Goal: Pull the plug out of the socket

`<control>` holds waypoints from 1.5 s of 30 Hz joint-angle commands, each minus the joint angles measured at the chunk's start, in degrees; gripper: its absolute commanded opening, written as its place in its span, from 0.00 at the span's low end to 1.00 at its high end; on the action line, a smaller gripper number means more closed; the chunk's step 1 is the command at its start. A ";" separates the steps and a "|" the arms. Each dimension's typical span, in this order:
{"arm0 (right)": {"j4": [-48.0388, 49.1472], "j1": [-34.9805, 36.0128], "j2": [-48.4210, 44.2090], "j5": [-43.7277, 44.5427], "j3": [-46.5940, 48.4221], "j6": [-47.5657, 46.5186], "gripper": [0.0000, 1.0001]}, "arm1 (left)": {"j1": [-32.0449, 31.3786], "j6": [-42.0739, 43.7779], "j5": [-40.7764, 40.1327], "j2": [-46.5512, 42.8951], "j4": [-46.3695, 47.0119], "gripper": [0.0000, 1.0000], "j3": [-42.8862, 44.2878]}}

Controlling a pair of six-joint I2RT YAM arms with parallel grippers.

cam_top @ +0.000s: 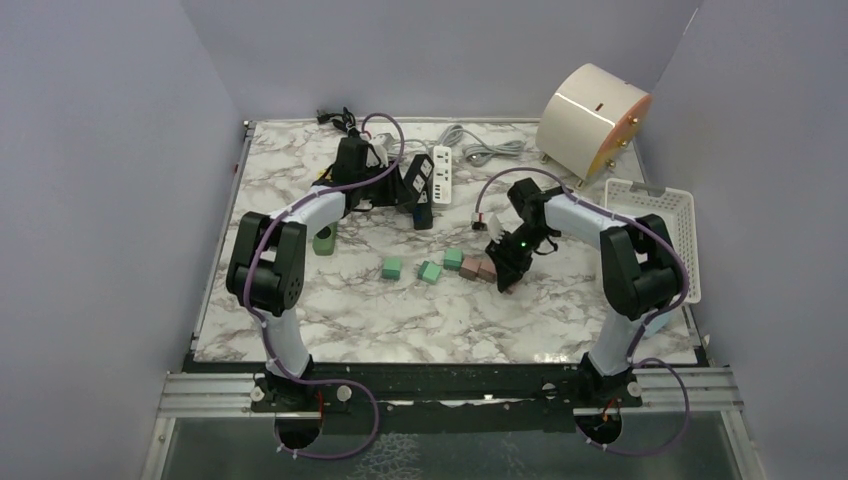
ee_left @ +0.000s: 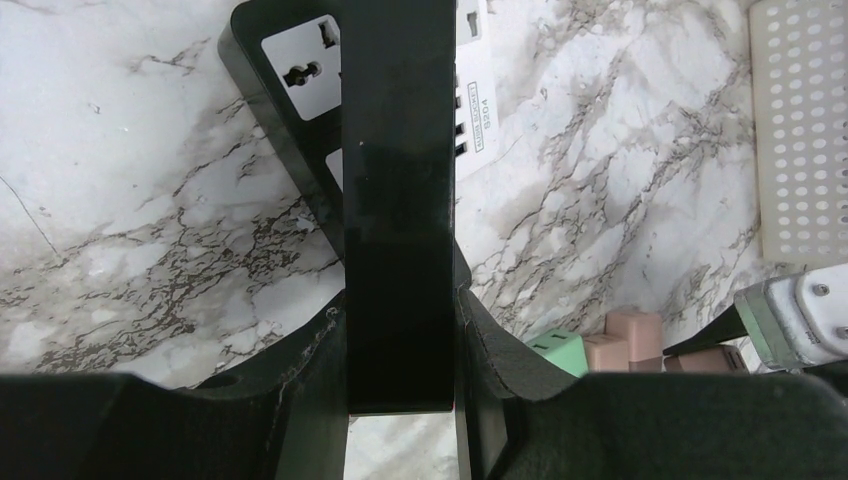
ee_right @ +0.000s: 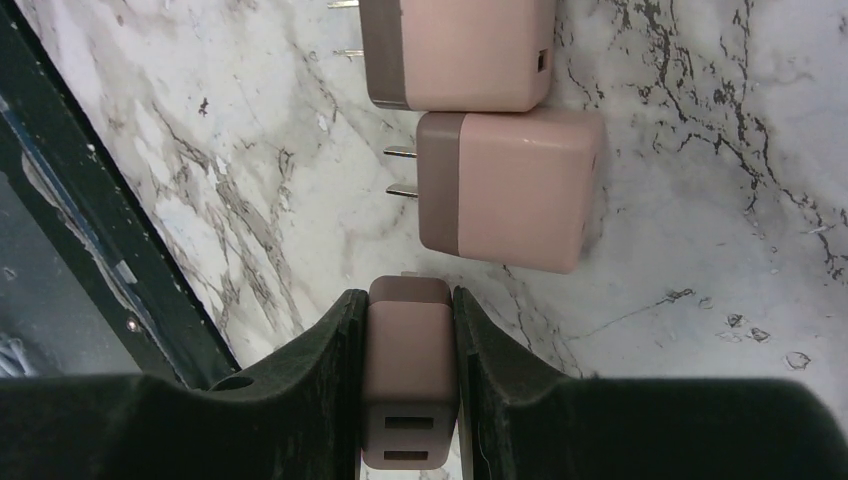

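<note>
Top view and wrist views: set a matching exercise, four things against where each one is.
Things:
1. black power strip
2. pink charger showing USB ports
3. white basket
4. white power strip

Places:
A. at the right edge of the table
B. held in the right gripper
C. lying flat on the table's far half
D. held in the left gripper

Pairs: 1-D, 2-B, 3-A, 4-C

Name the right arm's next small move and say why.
Probably lower the right gripper a touch and open it. Its fingers are shut on a pink charger that is out of any socket, beside two pink chargers lying on the marble, while the left gripper clamps the black power strip.
</note>
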 commanded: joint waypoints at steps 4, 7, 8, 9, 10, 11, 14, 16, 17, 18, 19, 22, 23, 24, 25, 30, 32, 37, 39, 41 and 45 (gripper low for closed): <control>3.10 0.29 -0.82 12.61 -1.09 3.62 0.30 | 0.86 -0.44 -0.28 1.89 0.01 0.35 1.11; 4.25 0.29 -1.85 12.38 -2.04 2.99 0.38 | 0.98 -0.59 0.34 2.51 0.04 0.36 1.44; 4.26 0.30 -1.63 12.00 -1.91 2.89 0.39 | 0.96 -0.61 0.56 2.62 0.11 0.36 1.54; 4.17 0.31 -1.30 11.60 -1.68 2.82 0.39 | 0.95 -0.69 0.64 2.68 0.14 0.37 1.62; 4.14 0.25 -0.95 11.02 -1.50 2.78 0.40 | 0.92 -0.64 0.83 2.72 0.12 0.37 1.64; 4.04 0.30 -0.67 10.29 -1.26 2.63 0.42 | 0.97 -0.58 0.89 2.66 0.11 0.37 1.64; 4.23 0.31 -0.33 8.68 -1.01 2.15 0.60 | 1.01 -0.45 0.93 2.56 0.12 0.37 1.42; 4.10 0.48 -0.08 8.26 -0.69 1.83 0.61 | 1.01 -0.36 1.06 2.33 0.23 0.38 1.12; 4.15 0.50 -0.03 8.39 -0.47 1.73 0.61 | 1.02 -0.35 1.00 2.21 0.25 0.38 1.05; 4.34 0.68 -0.09 8.70 -0.20 1.74 0.63 | 1.01 -0.28 1.04 2.12 0.27 0.38 1.07; 4.67 0.74 -0.20 8.96 -0.06 1.68 0.63 | 1.03 -0.20 1.09 2.11 0.26 0.38 1.10; 5.66 0.92 -0.87 10.34 0.63 1.63 0.67 | 1.03 -0.18 1.11 2.13 0.24 0.38 1.09; 5.97 0.93 -1.18 10.81 0.80 1.49 0.81 | 1.05 -0.11 1.14 2.05 0.24 0.38 1.07; 6.17 0.92 -1.51 11.49 1.08 1.38 0.83 | 1.04 -0.07 1.10 2.02 0.16 0.38 1.03; 6.40 0.88 -1.71 12.19 1.41 1.32 0.84 | 1.05 -0.02 1.16 2.02 0.22 0.39 1.03; 7.27 0.92 -3.91 14.04 2.99 1.21 0.84 | 1.11 0.32 0.72 1.38 -0.22 0.39 0.96; 6.80 0.88 -5.45 13.89 4.20 1.30 0.84 | 1.10 0.44 -0.32 0.74 -0.71 0.40 0.93; 8.93 4.36 -10.75 13.35 7.53 3.16 0.84 | 1.20 -0.82 -5.06 -1.48 -3.26 0.61 0.18; 13.36 8.18 -11.48 15.99 8.06 6.60 0.85 | 1.38 -1.87 -4.69 -1.86 -4.28 0.92 -0.19; 19.39 10.91 -10.63 18.43 8.16 13.47 1.00 | 1.38 -3.35 -4.63 -2.69 -4.52 0.99 -1.23; 20.74 11.84 -3.34 15.37 14.20 31.62 0.99 | 1.36 -5.54 -6.23 -6.88 -4.99 0.99 -3.93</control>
